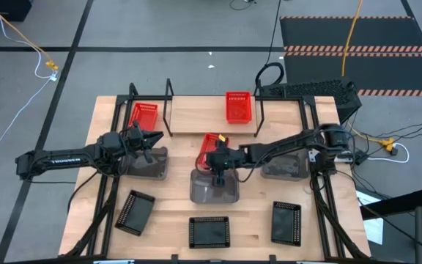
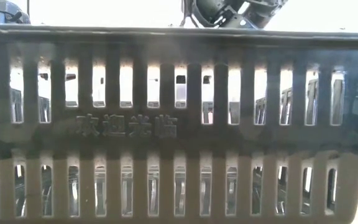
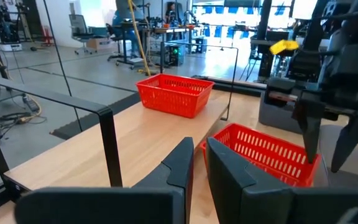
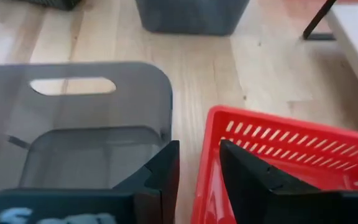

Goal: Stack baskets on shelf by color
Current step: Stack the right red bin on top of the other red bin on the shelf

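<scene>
Two red baskets stand apart, one on the table left of the shelf and one on the shelf (image 1: pixel 196 117), right of its middle (image 1: pixel 238 106). A third red basket (image 1: pixel 208 145) sits on the table in front of the shelf, beside the middle grey basket (image 1: pixel 215 187). My right gripper (image 1: pixel 218 158) is open over this red basket's near end, one finger inside (image 4: pixel 253 180) and one outside (image 4: pixel 160 174). My left gripper (image 1: pixel 150 141) hangs shut and holds nothing above the left grey basket (image 1: pixel 149 163). My right gripper straddles the red basket's end wall by its corner (image 4: pixel 205 155), one finger inside the basket and one outside. The fingers slant down from the table's right. I cannot tell whether either finger touches the wall. The basket rests on the table.
A third grey basket (image 1: pixel 284 167) stands at the right. Three black baskets (image 1: pixel 134 211) (image 1: pixel 209 231) (image 1: pixel 286 221) lie along the near edge; the middle one's slotted wall (image 2: pixel 179 124) fills the low view. Thin black shelf uprights (image 1: pixel 169 103) (image 1: pixel 257 110) rise near the red baskets.
</scene>
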Motion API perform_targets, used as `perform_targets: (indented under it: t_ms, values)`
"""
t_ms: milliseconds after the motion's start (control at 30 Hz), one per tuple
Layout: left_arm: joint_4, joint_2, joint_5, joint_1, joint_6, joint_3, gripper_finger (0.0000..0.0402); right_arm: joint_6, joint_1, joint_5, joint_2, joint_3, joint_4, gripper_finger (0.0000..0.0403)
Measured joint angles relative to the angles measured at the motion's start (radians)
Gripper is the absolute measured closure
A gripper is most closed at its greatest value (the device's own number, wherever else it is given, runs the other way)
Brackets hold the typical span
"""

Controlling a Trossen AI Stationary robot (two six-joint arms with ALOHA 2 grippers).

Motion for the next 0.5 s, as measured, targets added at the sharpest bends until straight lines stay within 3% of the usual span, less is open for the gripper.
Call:
perform_targets:
  t_ms: [500]
  values:
    - [-0.001, 0.0, 0.0, 0.0, 0.0, 0.0, 0.0355, -0.023, -0.028, -0.001, 0.033, -0.001, -0.061, 0.0293]
